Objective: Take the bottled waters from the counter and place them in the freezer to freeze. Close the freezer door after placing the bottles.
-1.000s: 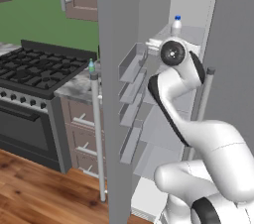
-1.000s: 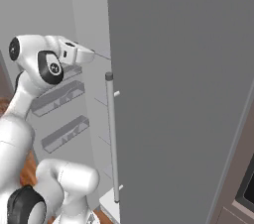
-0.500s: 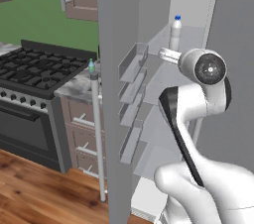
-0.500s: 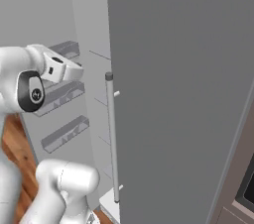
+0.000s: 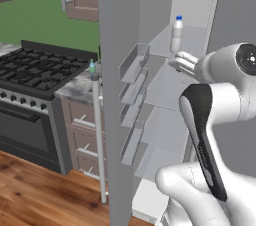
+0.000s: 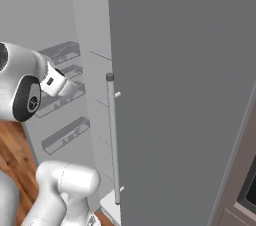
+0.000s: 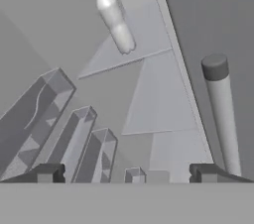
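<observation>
A translucent white bottle with a blue cap (image 5: 176,35) (image 7: 115,20) stands upright on an upper shelf inside the open freezer (image 5: 165,87). My gripper (image 5: 176,61) (image 6: 74,88) (image 7: 126,173) hangs open and empty just below and in front of that bottle, apart from it. The teal bottle with a green cap (image 5: 92,66) stands on the marbled counter (image 5: 75,89), beyond the freezer door (image 5: 116,100), which is swung wide open with its inner bins (image 5: 134,65) (image 6: 59,53) facing the freezer.
The plain grey right-hand fridge door (image 6: 185,95) is shut, its silver handle (image 6: 114,140) (image 7: 222,114) close beside my hand. A black gas stove (image 5: 35,70) stands left of the counter, beside brown drawers (image 5: 82,120). Wooden floor lies below.
My hand has drawn back and down from the white bottle, which stays on the shelf. The elbow has swung to the right. The jaws stay open.
</observation>
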Controlling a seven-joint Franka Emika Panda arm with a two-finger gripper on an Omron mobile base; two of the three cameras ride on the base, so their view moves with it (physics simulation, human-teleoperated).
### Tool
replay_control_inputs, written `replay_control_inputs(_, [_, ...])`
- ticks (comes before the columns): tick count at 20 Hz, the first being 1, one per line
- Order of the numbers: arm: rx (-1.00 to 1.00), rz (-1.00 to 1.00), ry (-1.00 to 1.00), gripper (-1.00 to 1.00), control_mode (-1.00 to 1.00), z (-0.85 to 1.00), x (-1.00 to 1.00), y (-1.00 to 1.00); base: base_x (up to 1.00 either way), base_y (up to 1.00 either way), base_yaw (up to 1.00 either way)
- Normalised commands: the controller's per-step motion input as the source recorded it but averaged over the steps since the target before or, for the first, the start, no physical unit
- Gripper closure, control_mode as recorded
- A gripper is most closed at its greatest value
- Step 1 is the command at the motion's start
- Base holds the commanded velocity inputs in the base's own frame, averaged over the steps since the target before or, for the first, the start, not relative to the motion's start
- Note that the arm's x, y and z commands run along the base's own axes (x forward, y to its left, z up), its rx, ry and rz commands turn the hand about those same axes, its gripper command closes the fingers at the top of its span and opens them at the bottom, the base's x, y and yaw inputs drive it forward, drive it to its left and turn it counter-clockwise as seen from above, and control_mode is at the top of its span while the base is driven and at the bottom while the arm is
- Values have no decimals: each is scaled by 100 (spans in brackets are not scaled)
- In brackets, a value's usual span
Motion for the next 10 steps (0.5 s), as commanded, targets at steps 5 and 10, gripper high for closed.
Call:
replay_control_inputs(5, [19, 17, 44, -100, -100, -2, -1, 0, 0, 0, 0])
replay_control_inputs(10, [0, 18, 27, -100, -100, -16, -45, 0, 0, 0, 0])
